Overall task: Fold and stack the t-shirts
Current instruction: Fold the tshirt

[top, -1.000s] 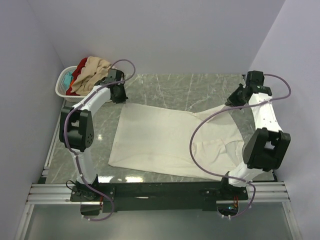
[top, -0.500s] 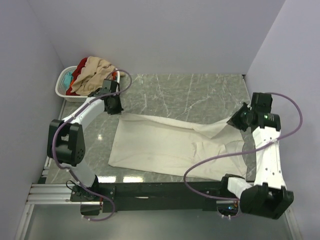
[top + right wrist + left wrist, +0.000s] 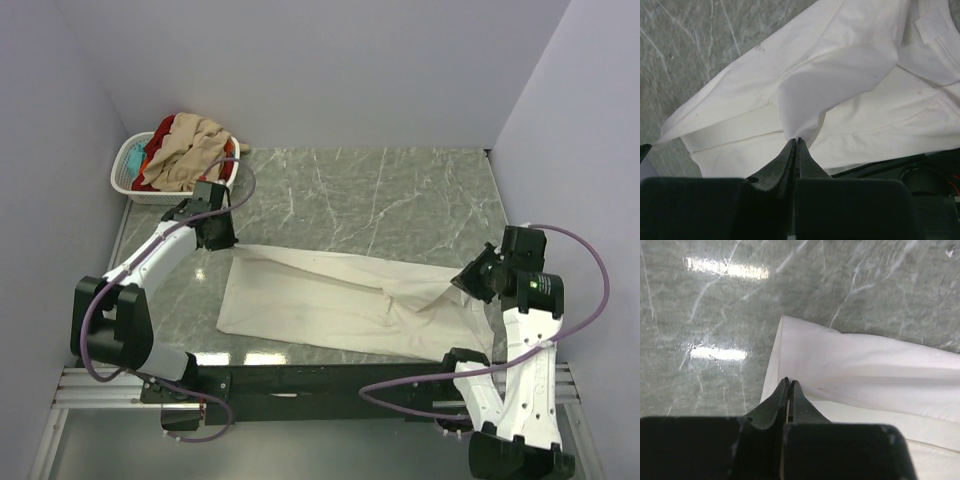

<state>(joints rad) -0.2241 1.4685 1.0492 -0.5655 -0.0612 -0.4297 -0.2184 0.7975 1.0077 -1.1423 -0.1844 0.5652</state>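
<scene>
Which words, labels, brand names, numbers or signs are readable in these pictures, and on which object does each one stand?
No text can be read in any view.
Neck tag of the cream-white t-shirt: it looks blank, no letters visible.
Laundry basket and table: no print, numbers or signs visible.

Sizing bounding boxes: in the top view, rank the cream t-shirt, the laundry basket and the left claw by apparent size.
Largest to smallest: cream t-shirt, laundry basket, left claw. None look close.
</scene>
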